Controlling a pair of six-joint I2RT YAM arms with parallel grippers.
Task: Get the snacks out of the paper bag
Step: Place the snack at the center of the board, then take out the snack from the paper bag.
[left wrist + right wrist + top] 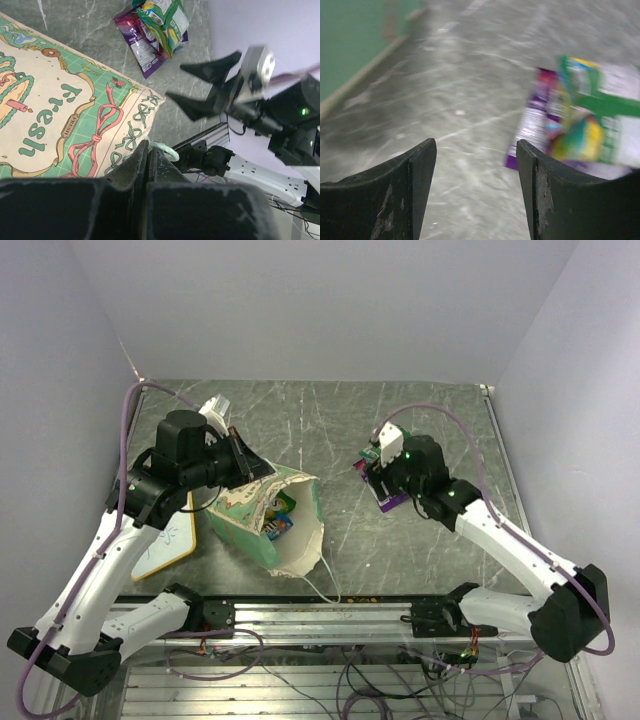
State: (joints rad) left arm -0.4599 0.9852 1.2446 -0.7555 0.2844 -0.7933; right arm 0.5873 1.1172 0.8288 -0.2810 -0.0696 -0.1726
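Progress is partial: a purple foil packet [535, 115] and a green-white packet [600, 110] overlapping it lie on the grey marble table [470, 75] just ahead of my right hand [476, 150], which is spread and empty. My left hand [148, 150] is clenched on the rim of the cream-and-mint paper bag [65, 115]; blue and yellow packets [281, 517] sit inside it, yet to come out.

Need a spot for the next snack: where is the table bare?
Bare table: the far strip behind everything, and the middle lane between the paper bag and the two packets. Crowded: the left side, with bag, whiteboard and left hand; the right hand hangs open over the packets.
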